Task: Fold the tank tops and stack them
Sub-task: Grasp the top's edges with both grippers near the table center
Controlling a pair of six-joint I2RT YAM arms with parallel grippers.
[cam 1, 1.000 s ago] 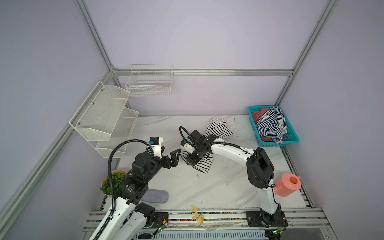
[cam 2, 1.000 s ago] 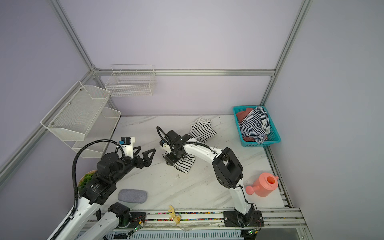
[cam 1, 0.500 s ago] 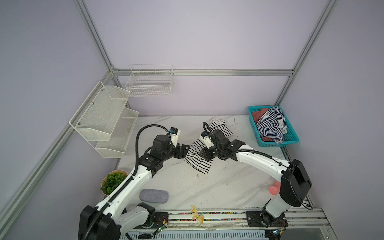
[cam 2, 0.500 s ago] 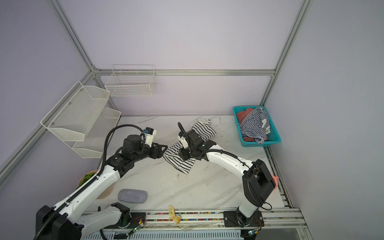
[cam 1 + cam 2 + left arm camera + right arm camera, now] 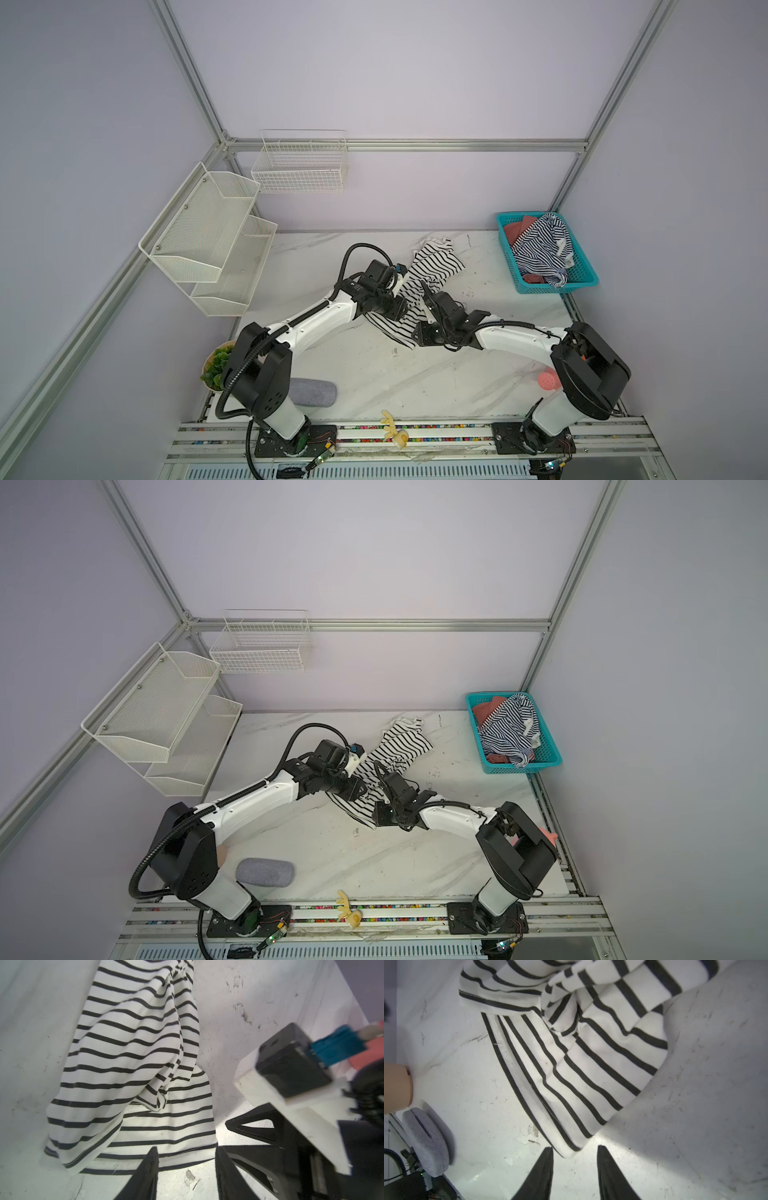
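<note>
A teal plastic lattice basket (image 5: 577, 284) at frame right holds the crumpled thin-striped navy tank top (image 5: 540, 249); the white black-striped tank top (image 5: 436, 259) lies rumpled mid-frame, left hand (image 5: 187, 1148) and right hand (image 5: 575, 1147) spread at its hem.

Left end effector (image 5: 186, 1148) has swung in to the white black-striped cloth tank top (image 5: 436, 266), just beside right end effector (image 5: 574, 1147).

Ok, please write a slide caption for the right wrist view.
Right gripper, jaws apart, at a corner of the white black-striped tank top.
</note>
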